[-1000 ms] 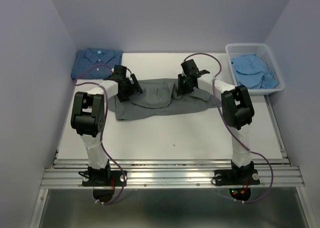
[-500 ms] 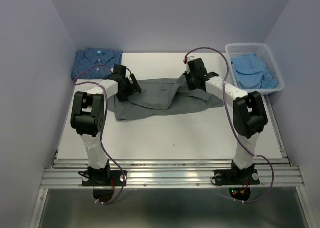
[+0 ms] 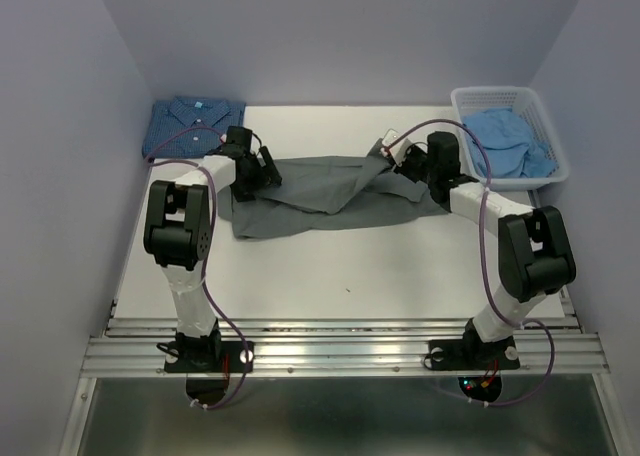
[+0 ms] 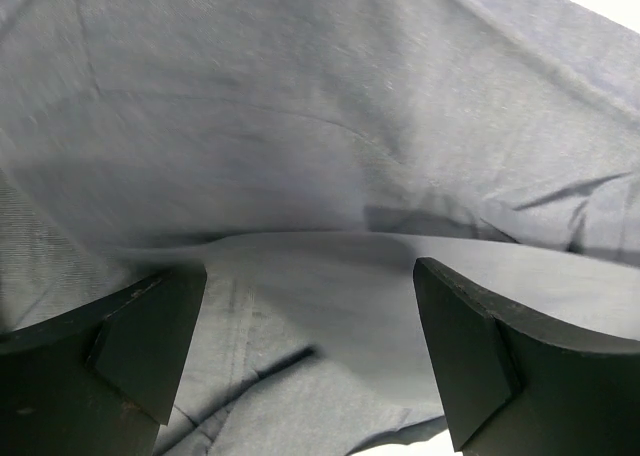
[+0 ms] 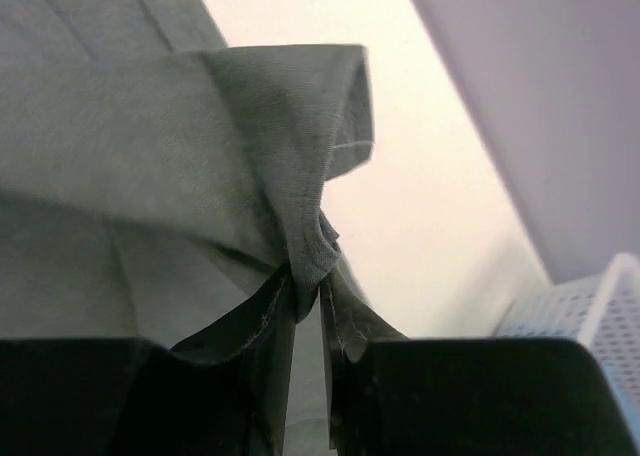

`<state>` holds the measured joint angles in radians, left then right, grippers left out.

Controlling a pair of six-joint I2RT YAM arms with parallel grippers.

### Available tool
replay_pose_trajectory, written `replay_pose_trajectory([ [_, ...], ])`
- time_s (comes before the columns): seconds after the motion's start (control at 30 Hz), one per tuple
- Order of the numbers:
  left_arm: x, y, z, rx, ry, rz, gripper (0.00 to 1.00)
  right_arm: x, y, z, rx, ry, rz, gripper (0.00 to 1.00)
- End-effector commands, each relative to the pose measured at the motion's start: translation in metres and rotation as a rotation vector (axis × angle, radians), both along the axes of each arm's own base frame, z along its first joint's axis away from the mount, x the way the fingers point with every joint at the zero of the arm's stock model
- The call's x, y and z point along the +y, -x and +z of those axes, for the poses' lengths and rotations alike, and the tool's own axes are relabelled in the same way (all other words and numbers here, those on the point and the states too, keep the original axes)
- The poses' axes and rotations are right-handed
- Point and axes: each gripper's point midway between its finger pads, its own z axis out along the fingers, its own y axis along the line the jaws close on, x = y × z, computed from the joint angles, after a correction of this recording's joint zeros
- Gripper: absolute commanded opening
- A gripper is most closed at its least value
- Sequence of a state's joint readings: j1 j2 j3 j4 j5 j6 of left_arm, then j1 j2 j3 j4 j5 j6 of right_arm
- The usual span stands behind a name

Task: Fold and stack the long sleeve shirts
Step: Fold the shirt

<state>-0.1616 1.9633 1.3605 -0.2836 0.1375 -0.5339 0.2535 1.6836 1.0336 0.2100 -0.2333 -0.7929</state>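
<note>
The plain grey shirt (image 3: 320, 194) lies spread and wrinkled across the middle of the white table (image 3: 330, 266). My left gripper (image 3: 258, 170) is open over the shirt's left part; in the left wrist view (image 4: 310, 361) grey cloth (image 4: 320, 126) lies between its wide-apart fingers (image 4: 478, 361). My right gripper (image 3: 398, 159) is shut on a bunched fold of the grey shirt (image 5: 300, 206) on its right part, seen in the right wrist view (image 5: 306, 346). The dark blue dotted shirt (image 3: 196, 124) lies folded at the back left. The pale blue shirt (image 3: 508, 141) lies crumpled in the basket.
The white lattice basket (image 3: 462, 104) stands at the back right, close to my right arm; its corner shows in the right wrist view (image 5: 585, 306). Purple-grey walls close in the table on three sides. Cables loop from both arms.
My right arm has swung to the right, drawing the held fold of the grey shirt with it. My left gripper has stayed almost in place.
</note>
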Motion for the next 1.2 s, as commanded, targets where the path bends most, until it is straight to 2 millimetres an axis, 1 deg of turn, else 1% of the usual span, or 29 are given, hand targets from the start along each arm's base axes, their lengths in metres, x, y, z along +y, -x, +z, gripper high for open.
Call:
replay_pose_trajectory([
  [0.0, 0.011, 0.000, -0.004, 0.035, -0.054, -0.012, 0.99, -0.014, -0.036, 0.079, -0.316, 0.069, 0.145, 0.22],
  [0.03, 0.013, -0.001, -0.004, 0.041, -0.066, -0.004, 0.99, -0.017, -0.037, 0.085, -0.322, 0.048, 0.153, 0.24],
  [0.1, 0.014, 0.000, -0.008, 0.057, -0.076, -0.004, 0.99, -0.024, -0.036, 0.077, -0.265, 0.051, 0.167, 0.32],
  [0.13, 0.015, -0.002, -0.006, 0.056, -0.081, -0.001, 0.99, -0.027, -0.034, 0.068, -0.212, 0.055, 0.178, 0.35],
  [0.17, 0.015, -0.002, -0.007, 0.062, -0.083, 0.000, 0.99, -0.029, -0.026, 0.054, -0.101, 0.076, 0.192, 0.42],
  [0.27, 0.016, -0.007, -0.002, 0.049, -0.089, 0.003, 0.99, -0.042, -0.004, 0.019, 0.124, 0.109, 0.141, 0.52],
  [0.3, 0.016, -0.008, -0.002, 0.047, -0.090, 0.004, 0.99, -0.058, -0.002, 0.012, 0.152, 0.142, 0.080, 0.63],
  [0.33, 0.016, -0.012, 0.002, 0.036, -0.090, 0.005, 0.99, -0.064, 0.001, 0.007, 0.165, 0.163, 0.057, 0.70],
  [0.37, 0.015, -0.013, 0.002, 0.037, -0.087, 0.009, 0.99, -0.069, 0.005, 0.010, 0.146, 0.202, 0.054, 0.99],
  [0.4, 0.015, -0.016, 0.003, 0.035, -0.083, 0.012, 0.99, -0.079, 0.008, 0.006, 0.146, 0.246, 0.023, 1.00],
  [0.43, 0.014, -0.016, 0.004, 0.032, -0.079, 0.013, 0.99, -0.085, 0.003, 0.020, 0.102, 0.232, -0.017, 1.00],
  [0.47, 0.014, -0.017, 0.005, 0.030, -0.077, 0.013, 0.99, -0.085, 0.002, 0.026, 0.096, 0.214, -0.029, 1.00],
  [0.57, 0.014, -0.015, 0.007, 0.028, -0.077, 0.018, 0.99, -0.065, -0.003, 0.061, 0.061, 0.066, -0.008, 1.00],
  [0.63, 0.017, -0.010, 0.009, 0.027, -0.084, 0.028, 0.99, -0.042, -0.009, 0.096, 0.026, -0.098, 0.028, 1.00],
  [0.67, 0.018, -0.009, 0.010, 0.026, -0.087, 0.031, 0.99, -0.031, -0.009, 0.105, 0.067, -0.230, 0.011, 1.00],
  [0.7, 0.018, -0.005, 0.014, 0.018, -0.086, 0.030, 0.99, -0.016, -0.009, 0.107, 0.107, -0.311, 0.061, 1.00],
  [0.73, 0.019, -0.004, 0.018, 0.012, -0.088, 0.032, 0.99, -0.007, -0.013, 0.126, 0.131, -0.426, 0.048, 1.00],
  [0.77, 0.019, -0.003, 0.022, 0.002, -0.089, 0.036, 0.99, -0.002, -0.017, 0.130, 0.151, -0.468, 0.050, 1.00],
  [0.8, 0.018, -0.001, 0.035, -0.026, -0.082, 0.042, 0.99, 0.008, -0.020, 0.128, 0.183, -0.501, 0.065, 1.00],
  [0.83, 0.017, -0.002, 0.044, -0.053, -0.077, 0.049, 0.99, 0.012, -0.027, 0.145, 0.187, -0.580, 0.046, 1.00],
  [0.87, 0.015, -0.002, 0.052, -0.075, -0.070, 0.053, 0.99, 0.014, -0.027, 0.140, 0.231, -0.624, 0.019, 1.00],
  [0.9, 0.012, -0.002, 0.071, -0.117, -0.056, 0.056, 0.99, 0.014, -0.035, 0.153, 0.210, -0.684, -0.007, 1.00],
  [0.93, 0.011, -0.001, 0.080, -0.139, -0.049, 0.057, 0.99, 0.020, -0.036, 0.157, 0.237, -0.763, -0.036, 1.00],
  [1.0, 0.008, 0.003, 0.102, -0.185, -0.038, 0.058, 0.99, 0.023, -0.035, 0.148, 0.260, -0.815, -0.094, 1.00],
  [1.03, 0.006, 0.005, 0.107, -0.195, -0.036, 0.050, 0.99, 0.017, -0.039, 0.141, 0.244, -0.825, -0.175, 1.00],
  [1.07, 0.003, 0.006, 0.112, -0.207, -0.032, 0.046, 0.99, 0.027, -0.034, 0.135, 0.264, -0.832, -0.197, 1.00],
  [1.1, -0.001, 0.006, 0.120, -0.227, -0.024, 0.043, 0.99, 0.028, -0.032, 0.117, 0.293, -0.827, -0.244, 1.00],
  [1.13, -0.008, -0.002, 0.132, -0.271, -0.007, 0.033, 0.99, 0.027, -0.033, 0.108, 0.300, -0.824, -0.296, 1.00],
  [1.17, -0.019, -0.005, 0.131, -0.275, 0.005, 0.006, 0.99, 0.035, -0.030, 0.087, 0.358, -0.808, -0.320, 1.00],
])
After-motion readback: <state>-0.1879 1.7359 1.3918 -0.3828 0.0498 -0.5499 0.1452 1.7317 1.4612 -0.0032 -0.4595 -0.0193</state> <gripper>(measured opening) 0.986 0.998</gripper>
